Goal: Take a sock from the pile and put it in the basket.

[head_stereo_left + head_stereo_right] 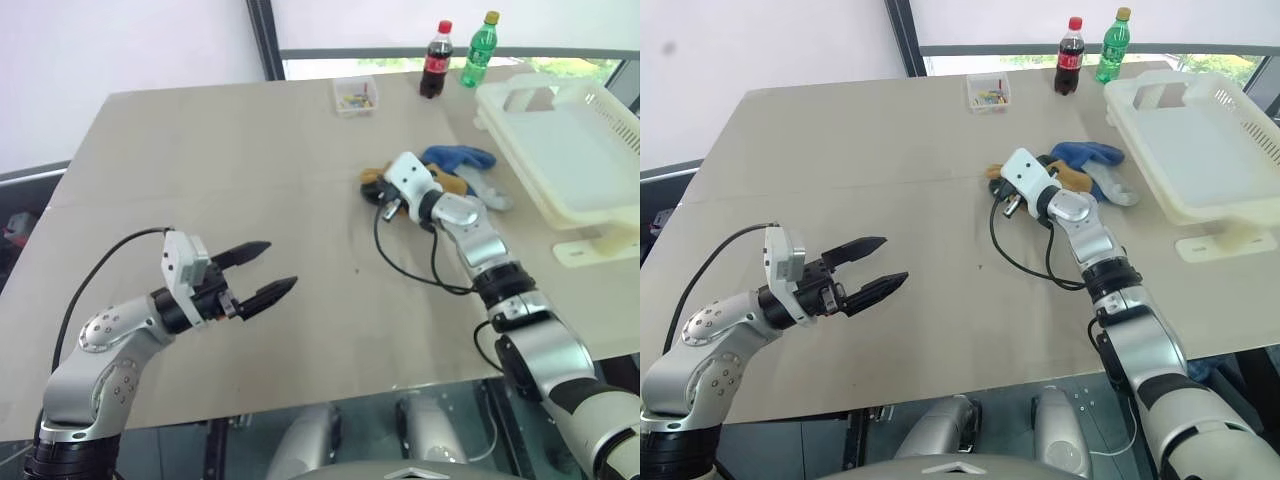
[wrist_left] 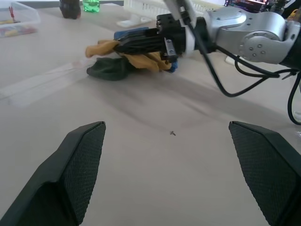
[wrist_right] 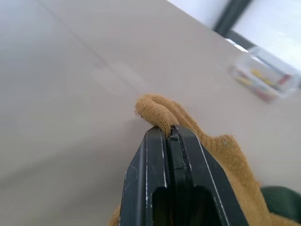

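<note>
Smooth beige table (image 1: 250, 150); right gripper (image 3: 170, 134) pinches soft mustard sock (image 3: 221, 160).

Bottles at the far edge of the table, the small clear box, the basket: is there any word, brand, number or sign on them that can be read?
Dark cola bottle, red label: lettering too small to read.
Green bottle: label too small to read.
Small clear box: coloured bits inside, no legible text.
Basket: no markings seen.
Nothing can be quoted.

Silver arms (image 1: 520, 330) — black fingers (image 1: 262, 272)
</note>
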